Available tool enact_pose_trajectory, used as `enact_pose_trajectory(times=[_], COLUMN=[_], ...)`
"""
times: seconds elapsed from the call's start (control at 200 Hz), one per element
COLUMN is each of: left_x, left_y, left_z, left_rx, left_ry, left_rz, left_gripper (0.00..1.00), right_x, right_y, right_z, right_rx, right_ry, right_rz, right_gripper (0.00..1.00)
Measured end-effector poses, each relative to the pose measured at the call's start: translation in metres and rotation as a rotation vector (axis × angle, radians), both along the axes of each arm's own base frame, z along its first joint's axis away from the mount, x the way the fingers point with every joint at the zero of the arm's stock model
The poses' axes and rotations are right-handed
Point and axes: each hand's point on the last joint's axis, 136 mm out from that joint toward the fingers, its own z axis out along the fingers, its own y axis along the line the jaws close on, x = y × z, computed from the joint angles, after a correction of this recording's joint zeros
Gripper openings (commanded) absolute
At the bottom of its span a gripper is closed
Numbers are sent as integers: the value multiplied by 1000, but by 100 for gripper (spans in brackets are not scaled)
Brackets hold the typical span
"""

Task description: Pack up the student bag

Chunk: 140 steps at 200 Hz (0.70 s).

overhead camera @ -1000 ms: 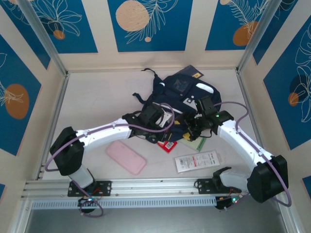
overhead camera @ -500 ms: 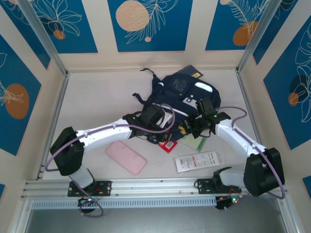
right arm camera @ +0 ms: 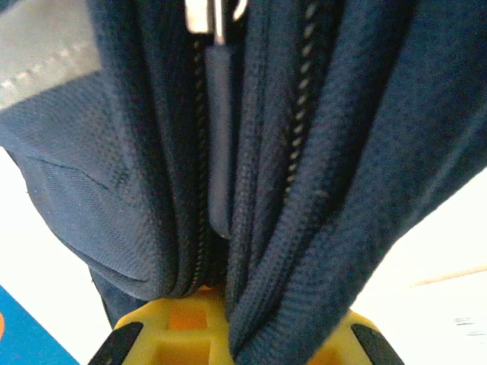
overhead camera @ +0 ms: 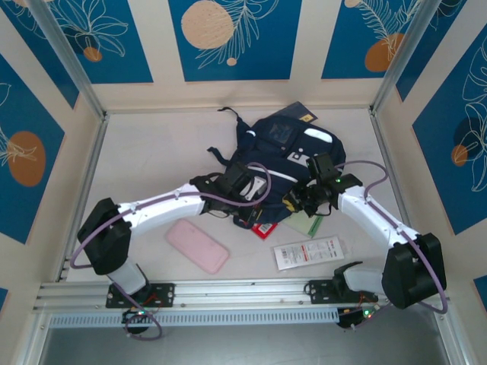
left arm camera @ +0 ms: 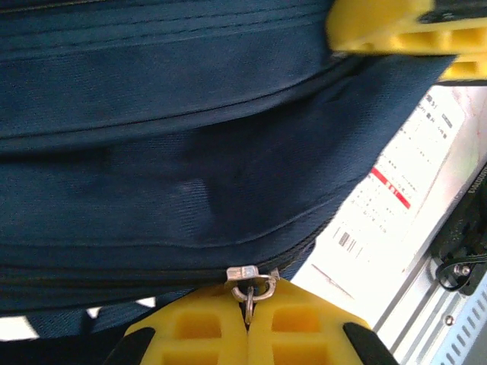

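While a pink case (overhead camera: 198,245) lies loose on the counter (overhead camera: 152,160) at the left, the left end effector (left arm camera: 247,323) is pinched tight on the zipper pull (left arm camera: 249,283) of the student bag (overhead camera: 285,141), which sits mid-counter toward the back. Further right, the right end effector (right arm camera: 236,334) is clamped on a fold of the bag's fabric beside the zipper — likely bracing the opening so the pull can run. A white packet (overhead camera: 308,252) lies in front, not yet packed.
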Motion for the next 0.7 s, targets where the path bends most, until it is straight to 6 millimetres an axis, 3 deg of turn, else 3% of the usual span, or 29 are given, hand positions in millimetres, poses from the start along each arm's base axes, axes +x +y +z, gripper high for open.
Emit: enact_pose_trajectory(times=[0.485,0.7], left_x=[38,54], left_y=[38,44], left_z=[-7,-6], left_rx=[19,-27], left_ry=[26,41], left_rz=[144,217], left_gripper=[0,0], right_x=[9,14], right_y=[-23,-36], right_z=[21,39], right_rx=[18,16], right_ry=[-59,-108], right_rz=[8,10], right_gripper=[0,0])
